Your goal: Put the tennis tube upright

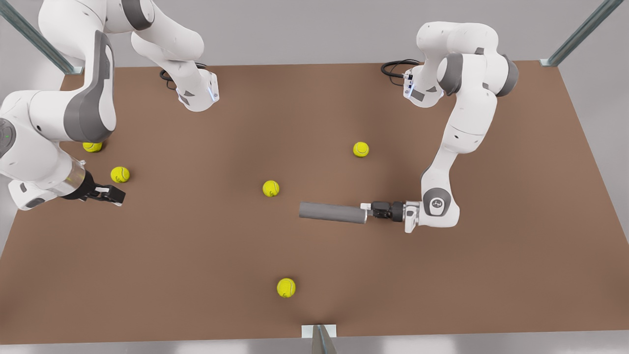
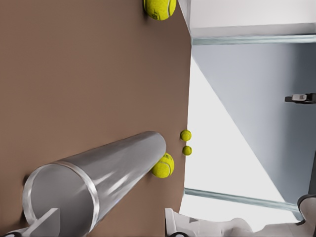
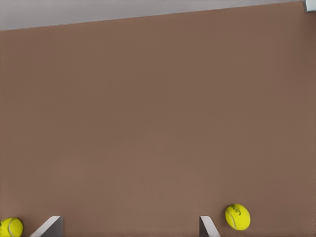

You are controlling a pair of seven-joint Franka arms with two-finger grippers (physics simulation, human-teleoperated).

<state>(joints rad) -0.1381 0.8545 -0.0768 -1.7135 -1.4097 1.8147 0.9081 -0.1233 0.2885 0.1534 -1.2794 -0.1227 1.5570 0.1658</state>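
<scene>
Right now we see the tennis tube (image 1: pixel 333 212) lying on its side on the brown table (image 1: pixel 196 275), a little toward the front view's right of the table's middle, its long axis running across the picture. At the tube's end on the front view's right sits our left gripper (image 1: pixel 364 212), reaching in level with the table from that side. Through the left wrist view, the tube (image 2: pixel 98 180) stretches away from the camera, its silvery rim nearest us, and one pale fingertip (image 2: pixel 47 219) rests at that open rim; the jaws look open, with the second fingertip clear of the tube. A tennis ball (image 2: pixel 163 165) lies just past the tube's far end in that view, which matches the ball (image 1: pixel 271 188) near the table's middle in the front view. Our right gripper (image 1: pixel 118 195) hangs above the table at the front view's left, apart from the tube, beside another tennis ball (image 1: pixel 120 174). From the right wrist view, its two fingertips (image 3: pixel 48 228) stand well apart with bare table between them, holding nothing. Further balls lie scattered: one (image 1: pixel 360 149) behind the tube, one (image 1: pixel 286 287) toward the near edge, and one (image 1: pixel 92 146) partly hidden by the right arm.
</scene>
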